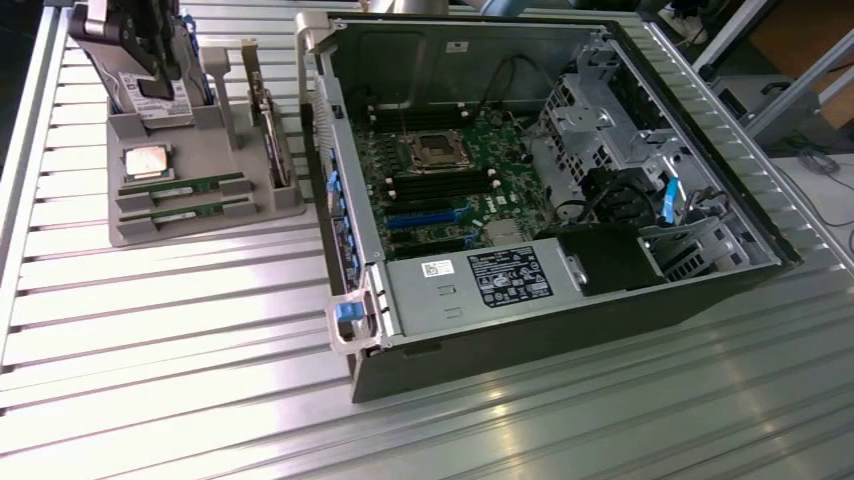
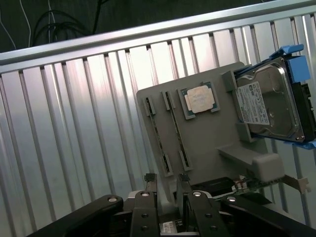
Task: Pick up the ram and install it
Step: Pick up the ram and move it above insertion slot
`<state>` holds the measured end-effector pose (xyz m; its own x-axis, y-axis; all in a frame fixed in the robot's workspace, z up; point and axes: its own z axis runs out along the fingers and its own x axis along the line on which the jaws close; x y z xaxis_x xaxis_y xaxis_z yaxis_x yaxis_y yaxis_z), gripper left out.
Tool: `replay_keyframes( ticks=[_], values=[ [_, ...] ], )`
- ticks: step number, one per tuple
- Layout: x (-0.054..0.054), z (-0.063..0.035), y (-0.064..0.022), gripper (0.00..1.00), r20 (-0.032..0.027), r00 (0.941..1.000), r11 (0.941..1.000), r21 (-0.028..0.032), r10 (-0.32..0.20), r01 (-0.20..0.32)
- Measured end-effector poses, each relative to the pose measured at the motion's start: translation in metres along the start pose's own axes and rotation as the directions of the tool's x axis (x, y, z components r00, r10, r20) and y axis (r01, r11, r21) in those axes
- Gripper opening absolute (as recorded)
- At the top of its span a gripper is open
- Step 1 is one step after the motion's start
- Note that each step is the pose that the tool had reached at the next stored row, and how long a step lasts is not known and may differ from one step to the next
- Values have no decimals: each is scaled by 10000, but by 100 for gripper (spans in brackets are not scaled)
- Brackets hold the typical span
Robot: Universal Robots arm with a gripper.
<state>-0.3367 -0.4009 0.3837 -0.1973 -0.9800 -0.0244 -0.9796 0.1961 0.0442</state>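
Two ram sticks, thin green boards, lie side by side in slots of a grey holder; in the exterior view they are the nearer ram and the farther ram. The wrist view shows them as ram and ram. My gripper hangs above the holder's edge, near the sticks' ends. In the wrist view my gripper stands open with nothing between its fingers, above the holder's edge, apart from both sticks.
On the holder sit a silvery processor chip, an upright hard drive in a blue bracket, and an expansion card. The open computer case lies to the exterior view's right, showing its motherboard memory slots and power supply.
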Motion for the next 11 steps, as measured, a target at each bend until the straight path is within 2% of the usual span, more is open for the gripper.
replay_keyframes(
  ticks=[11],
  values=[
    [5, 63, -3, 30, -1, 10000, 10000, -1, 0, 0]
  ],
)
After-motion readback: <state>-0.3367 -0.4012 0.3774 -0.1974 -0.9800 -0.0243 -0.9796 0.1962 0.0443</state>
